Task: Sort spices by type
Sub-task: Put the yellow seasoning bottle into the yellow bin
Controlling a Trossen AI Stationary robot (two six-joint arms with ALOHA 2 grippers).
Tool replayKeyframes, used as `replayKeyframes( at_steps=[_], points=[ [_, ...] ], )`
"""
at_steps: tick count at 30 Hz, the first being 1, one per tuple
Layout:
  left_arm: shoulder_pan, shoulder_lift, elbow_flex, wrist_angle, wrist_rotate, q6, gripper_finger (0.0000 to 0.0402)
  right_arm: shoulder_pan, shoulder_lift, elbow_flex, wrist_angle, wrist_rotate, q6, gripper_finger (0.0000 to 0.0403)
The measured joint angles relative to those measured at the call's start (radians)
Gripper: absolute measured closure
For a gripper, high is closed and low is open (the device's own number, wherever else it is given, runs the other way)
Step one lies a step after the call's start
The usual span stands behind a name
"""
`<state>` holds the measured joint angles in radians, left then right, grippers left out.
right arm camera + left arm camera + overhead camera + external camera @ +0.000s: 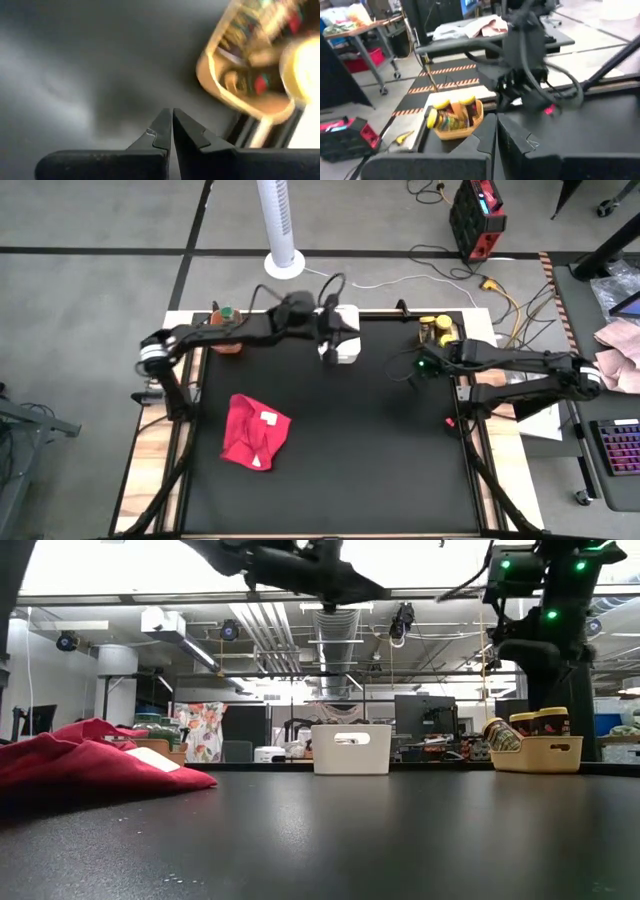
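Two dark robot arms hang over a black table (pixel 330 460) in a workshop, both with fingers pressed together and nothing between them. The left gripper (pixel 328 352) is above the white bin (pixel 345 340) at the table's far edge, near the middle; its own camera shows its closed fingertips (pixel 496 131) and, beyond them, the right arm standing over the tabletop. The right gripper (pixel 413 372) hovers over bare tabletop just beside the yellow bin (pixel 440 330) at the far right corner; its wrist camera shows its two fingers (pixel 171 125) meeting at the tips with the bin close ahead. That yellow bin holds the yellow-lidded spice jars (pixel 433 326), which stand or lean inside it; from table height several jars (pixel 535 723) rise above its rim, and the left wrist view shows one jar (pixel 434 120) tipped on its side against the others. At the far left corner a green-lidded jar (pixel 227 313) sits in the orange bin (pixel 228 345), partly hidden by the left arm. A red cloth (pixel 253 430) lies crumpled on the left part of the table, well apart from the bins, with a small white label (pixel 268 418) on top. No loose jars can be made out on the tabletop.
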<state>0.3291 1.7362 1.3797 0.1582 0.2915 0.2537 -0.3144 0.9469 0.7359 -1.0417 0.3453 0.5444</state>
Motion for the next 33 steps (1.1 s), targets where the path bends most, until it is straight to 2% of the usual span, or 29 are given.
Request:
replayKeyframes(
  at_steps=[2, 6, 13, 16, 20, 21, 24, 28, 30, 33],
  points=[
    [0.032, 0.071, 0.094, -0.033, 0.053, -0.001, 0.0402, -0.002, 0.024, 0.010, -0.038, -0.005, 0.139, 0.0393],
    [0.093, 0.218, 0.291, -0.137, 0.244, -0.014, 0.0401, 0.039, 0.072, 0.012, -0.100, -0.060, 0.284, 0.0393],
    [0.124, 0.460, 0.653, -0.298, 0.235, 0.017, 0.0401, 0.224, 0.088, 0.012, -0.182, -0.051, 0.586, 0.0393],
    [0.138, 0.566, 0.785, -0.311, 0.235, 0.024, 0.0401, 0.312, 0.089, 0.009, -0.192, 0.010, 0.735, 0.0393],
    [0.175, 0.697, 0.961, -0.329, 0.257, -0.029, 0.0401, 0.426, 0.091, -0.005, -0.192, 0.019, 0.870, 0.0393],
    [0.182, 0.721, 0.980, -0.321, 0.274, -0.041, 0.0401, 0.458, 0.090, -0.010, -0.194, 0.027, 0.902, 0.0393],
    [0.193, 0.723, 0.913, -0.209, 0.295, -0.113, 0.0401, 0.538, 0.089, -0.023, -0.209, 0.051, 0.967, 0.0393],
    [0.197, 0.718, 0.896, -0.203, 0.297, -0.117, 0.0401, 0.630, 0.103, -0.027, -0.206, 0.102, 0.981, 0.0393],
    [0.199, 0.716, 0.896, -0.202, 0.296, -0.117, 0.0401, 0.660, 0.108, -0.038, -0.206, 0.200, 1.012, 0.0393],
    [0.200, 0.715, 0.896, -0.203, 0.293, -0.118, 0.0401, 0.663, 0.113, -0.065, -0.209, 0.387, 1.155, 0.0393]
  ],
)
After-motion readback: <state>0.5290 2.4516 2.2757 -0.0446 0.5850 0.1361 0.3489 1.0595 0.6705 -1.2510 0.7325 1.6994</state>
